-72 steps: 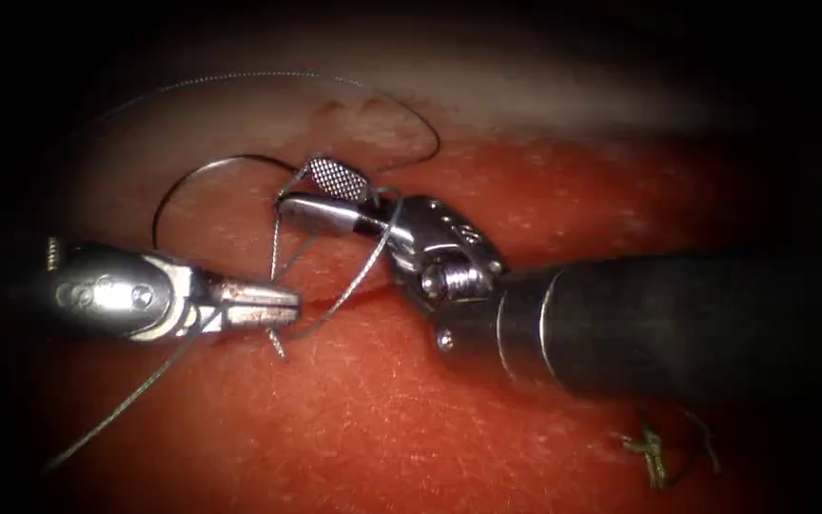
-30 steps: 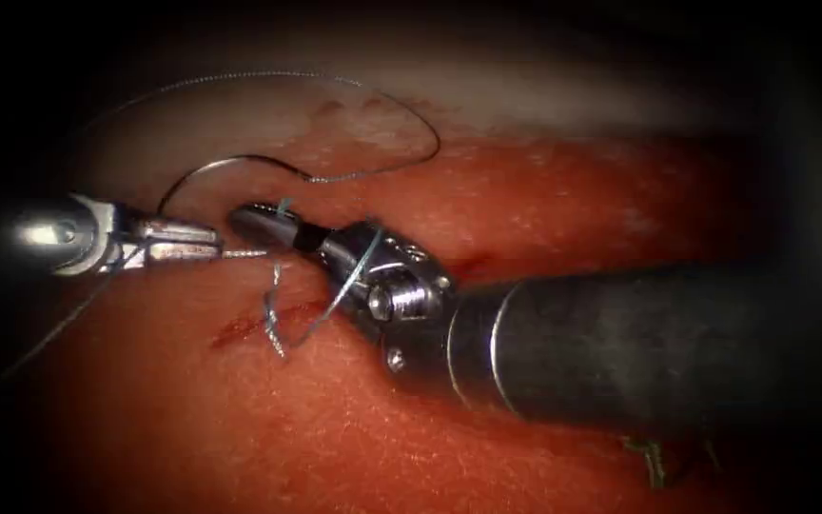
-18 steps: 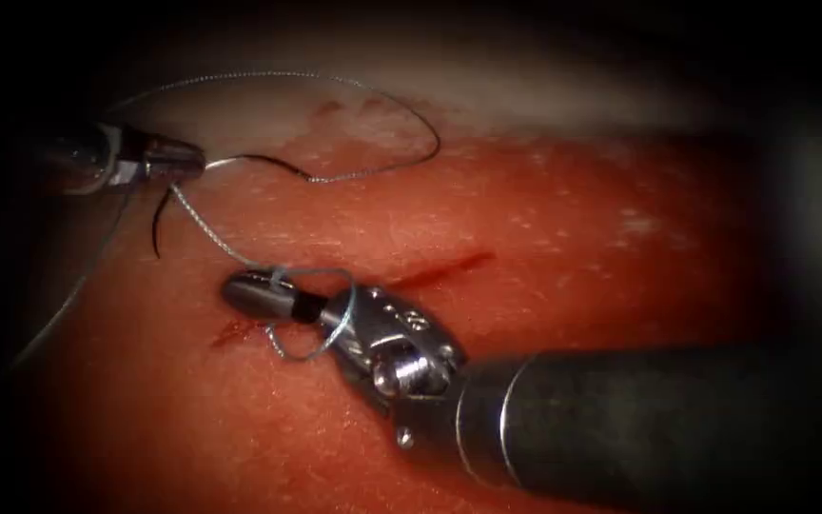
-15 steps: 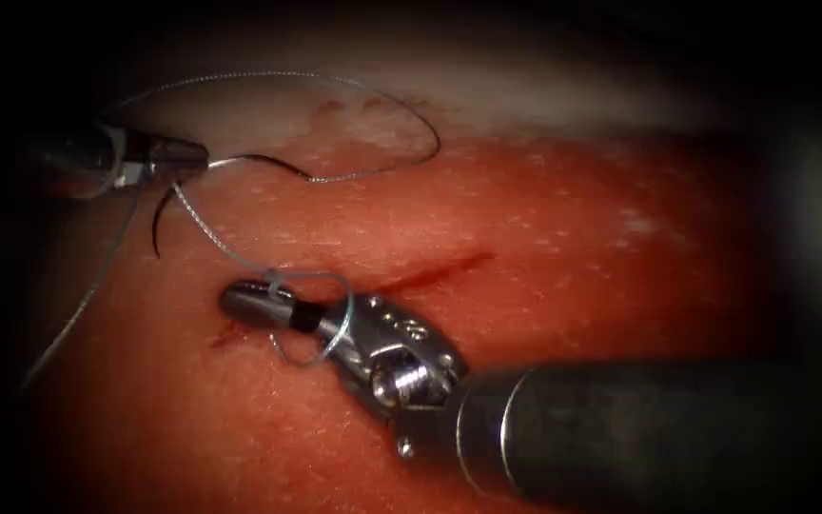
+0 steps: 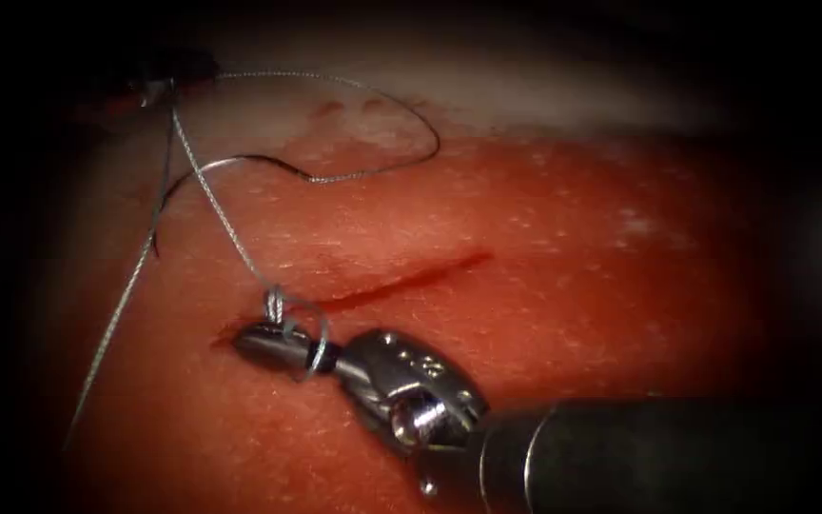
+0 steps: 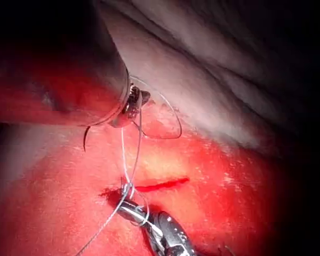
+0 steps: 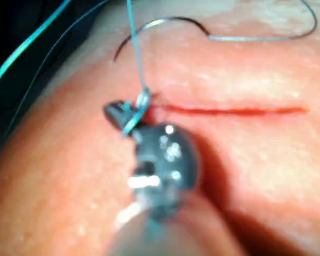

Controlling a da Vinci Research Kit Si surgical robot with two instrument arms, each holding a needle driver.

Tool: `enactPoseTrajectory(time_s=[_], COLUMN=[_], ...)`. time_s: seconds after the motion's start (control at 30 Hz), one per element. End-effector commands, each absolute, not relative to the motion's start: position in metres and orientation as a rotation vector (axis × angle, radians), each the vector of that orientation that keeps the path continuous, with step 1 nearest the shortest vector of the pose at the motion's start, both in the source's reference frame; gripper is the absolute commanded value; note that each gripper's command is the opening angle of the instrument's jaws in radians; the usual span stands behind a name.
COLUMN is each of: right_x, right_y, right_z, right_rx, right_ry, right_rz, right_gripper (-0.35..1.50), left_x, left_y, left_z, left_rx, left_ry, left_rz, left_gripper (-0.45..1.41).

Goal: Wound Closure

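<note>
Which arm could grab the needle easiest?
Probably left: the left tool, gripping the thin grey thread, is nearest the dark curved needle lying free on the red tissue; the right tool holds looped thread.

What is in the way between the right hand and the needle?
Only thread: the left hand holds it taut across the gap, looped round the right hand. The needle lies loose on the tissue.

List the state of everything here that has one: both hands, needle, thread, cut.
Left hand: shut on the thin grey thread.
Right hand: shut on the thread, one loop round its jaws.
Thread: taut between the hands.
Curved dark steel needle: free, lying on the pink tissue.
Red cut: open.
</note>
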State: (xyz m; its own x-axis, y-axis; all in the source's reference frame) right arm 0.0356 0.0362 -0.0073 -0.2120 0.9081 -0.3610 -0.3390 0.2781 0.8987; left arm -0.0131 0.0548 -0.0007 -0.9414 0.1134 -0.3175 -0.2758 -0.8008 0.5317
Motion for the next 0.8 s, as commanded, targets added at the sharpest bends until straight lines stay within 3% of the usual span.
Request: enactPoseTrajectory(time_s=[0.03,0.8], right_x=[0.036,0.0338], right_y=[0.035,0.032], right_z=[-0.007,-0.008], right_rx=[0.604,0.628], right_ry=[1.303,1.271], right_rz=[1.272,1.208], right_gripper=[-0.35,-0.35], left_x=[-0.0134,-0.0123], left_y=[0.055,0.065], left_z=[0.0,-0.008], left_rx=[-0.424,-0.326], left_ry=[0.895,1.096], left_rz=[2.779,2.831], left_gripper=[-0.35,-0.35])
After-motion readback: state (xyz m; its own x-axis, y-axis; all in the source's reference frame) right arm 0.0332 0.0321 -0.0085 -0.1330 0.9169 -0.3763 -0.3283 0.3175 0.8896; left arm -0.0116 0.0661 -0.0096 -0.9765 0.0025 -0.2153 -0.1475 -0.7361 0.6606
